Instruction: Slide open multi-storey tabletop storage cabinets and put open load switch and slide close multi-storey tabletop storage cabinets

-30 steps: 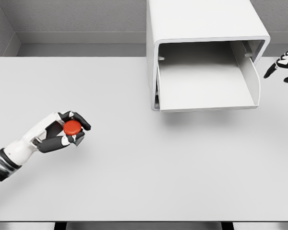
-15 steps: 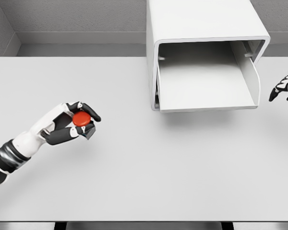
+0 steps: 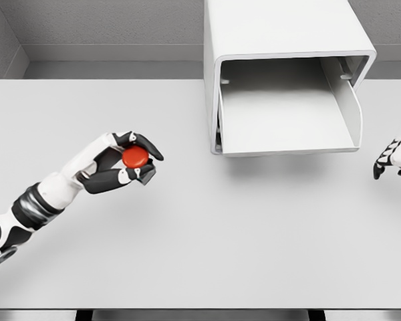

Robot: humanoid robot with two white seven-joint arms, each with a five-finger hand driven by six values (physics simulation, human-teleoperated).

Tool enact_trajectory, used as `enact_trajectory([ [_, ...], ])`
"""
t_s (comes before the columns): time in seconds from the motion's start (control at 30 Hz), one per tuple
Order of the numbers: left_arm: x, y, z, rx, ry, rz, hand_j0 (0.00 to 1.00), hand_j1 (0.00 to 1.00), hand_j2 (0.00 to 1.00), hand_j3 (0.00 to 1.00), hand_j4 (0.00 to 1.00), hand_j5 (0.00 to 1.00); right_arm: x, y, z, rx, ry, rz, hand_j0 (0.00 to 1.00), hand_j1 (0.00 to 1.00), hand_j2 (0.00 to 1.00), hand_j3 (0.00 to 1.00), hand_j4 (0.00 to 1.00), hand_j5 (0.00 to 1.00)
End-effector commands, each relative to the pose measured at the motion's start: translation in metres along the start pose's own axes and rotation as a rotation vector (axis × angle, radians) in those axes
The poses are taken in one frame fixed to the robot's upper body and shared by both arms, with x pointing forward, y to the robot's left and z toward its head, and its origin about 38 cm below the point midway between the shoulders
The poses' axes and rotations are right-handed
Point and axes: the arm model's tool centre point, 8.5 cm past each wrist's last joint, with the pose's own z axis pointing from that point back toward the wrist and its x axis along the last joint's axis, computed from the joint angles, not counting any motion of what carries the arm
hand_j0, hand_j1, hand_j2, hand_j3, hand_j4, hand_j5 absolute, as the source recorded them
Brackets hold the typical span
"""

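A: Setting: a pale grey table [image 3: 207, 247] fills the head view, with a textured grey wall behind it and a narrow ledge where the two meet. What stands on it?

B: Item one: a white storage cabinet [image 3: 281, 33] at the far edge, right of the middle, its rounded shell facing the camera. Its drawer [image 3: 287, 110] is slid out toward the viewer, a shallow white tray with nothing visible inside, casting a soft shadow on the table in front.

A: And the load switch?

B: Item two: the load switch [image 3: 135, 157], seen as a small round red button on a dark base. It is off the table, held in the left hand [image 3: 117, 166], whose dark fingers curl around it from above and below with the thumb underneath. That hand sits left of the cabinet, well apart from the drawer, its arm coming in from the lower left corner.

A: The other hand?

B: Item three: the right hand [image 3: 394, 157], only partly in view at the right edge, just right of the drawer's front corner, dark fingertips hanging relaxed, grasping nothing
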Motion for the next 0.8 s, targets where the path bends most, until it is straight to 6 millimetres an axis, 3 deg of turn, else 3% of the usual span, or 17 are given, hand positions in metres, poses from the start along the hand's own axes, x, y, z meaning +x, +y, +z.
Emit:
enact_trajectory([
  [0.0,0.001,-0.005,-0.006,-0.005,-0.019,0.011,0.49,0.49,0.49,0.49,0.49,0.49,0.016,0.019,-0.012,0.069,-0.049,0.014,0.57,0.57,0.57,0.57,0.57,0.57],
  [0.13,0.003,-0.012,-0.022,-0.034,-0.055,0.014,0.49,0.49,0.49,0.49,0.49,0.49,0.027,0.020,-0.015,0.088,-0.080,0.043,0.57,0.57,0.57,0.57,0.57,0.57],
  [0.3,0.007,-0.022,-0.033,-0.063,-0.090,0.008,0.49,0.49,0.49,0.49,0.49,0.49,0.048,0.004,-0.020,0.049,-0.139,0.083,0.56,0.56,0.56,0.56,0.56,0.56],
  [0.77,0.015,-0.044,-0.071,-0.153,-0.174,0.011,0.50,0.50,0.50,0.50,0.50,0.50,0.053,-0.010,-0.023,-0.007,-0.156,0.087,0.56,0.56,0.56,0.56,0.56,0.56],
])
